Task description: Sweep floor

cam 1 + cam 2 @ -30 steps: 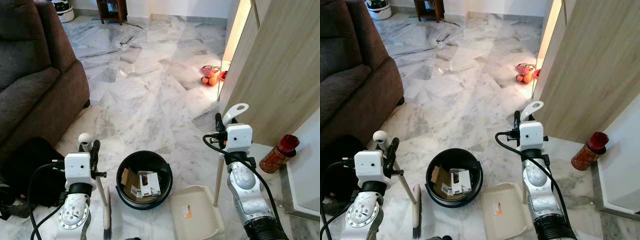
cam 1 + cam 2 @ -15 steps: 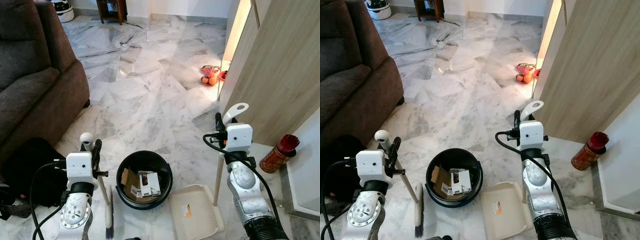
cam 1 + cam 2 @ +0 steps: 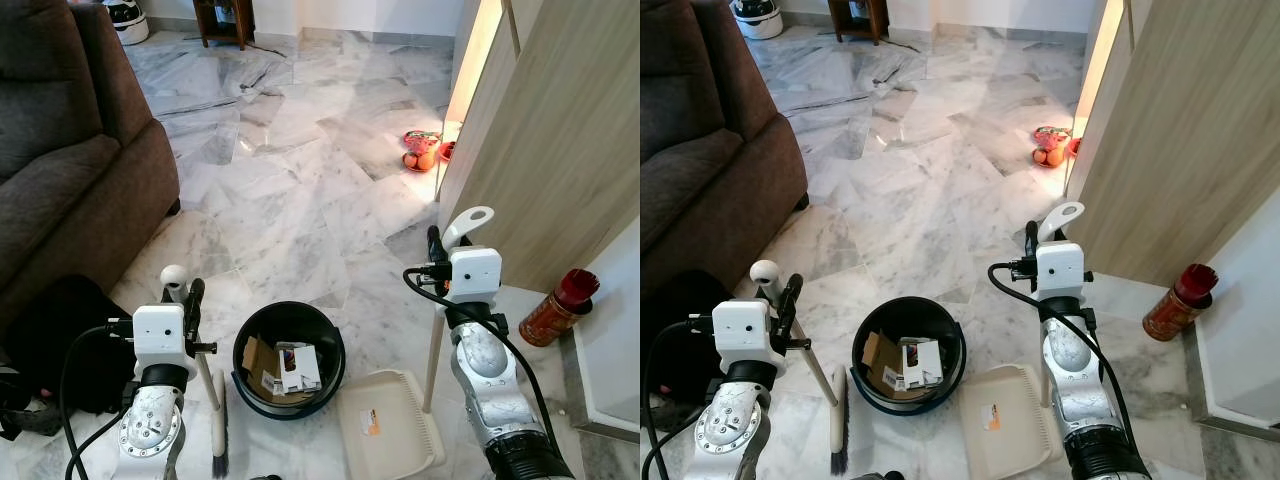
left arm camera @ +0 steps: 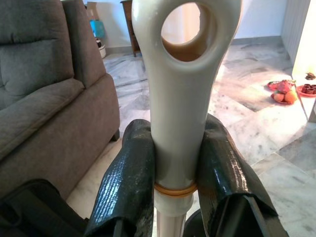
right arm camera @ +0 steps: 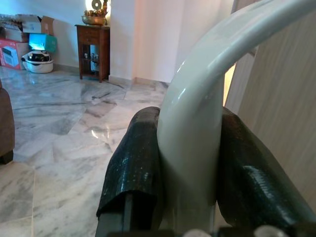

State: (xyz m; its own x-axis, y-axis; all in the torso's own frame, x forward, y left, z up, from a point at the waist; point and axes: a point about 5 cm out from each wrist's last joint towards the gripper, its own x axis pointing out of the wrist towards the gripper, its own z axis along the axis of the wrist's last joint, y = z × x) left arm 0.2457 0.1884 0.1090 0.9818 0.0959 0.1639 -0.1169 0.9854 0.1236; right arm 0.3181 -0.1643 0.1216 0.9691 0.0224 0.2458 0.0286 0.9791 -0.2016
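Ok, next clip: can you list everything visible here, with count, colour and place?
broom: one, cream handle, dark bristles on the floor, left of the bin
dustpan: one, cream, flat on the floor right of the bin, a small orange scrap in it
bin: one, black, round, between the arms, holding cardboard and paper scraps
sofa: one, dark brown, to the left
black bag: one, on the floor at the sofa's foot
red canister: one, red with gold, by the wooden panel on the right
fruit plate: one, red and orange, on the floor far right
floor: white-grey marble
left gripper: shut on the broom
right gripper: shut on the dustpan's handle
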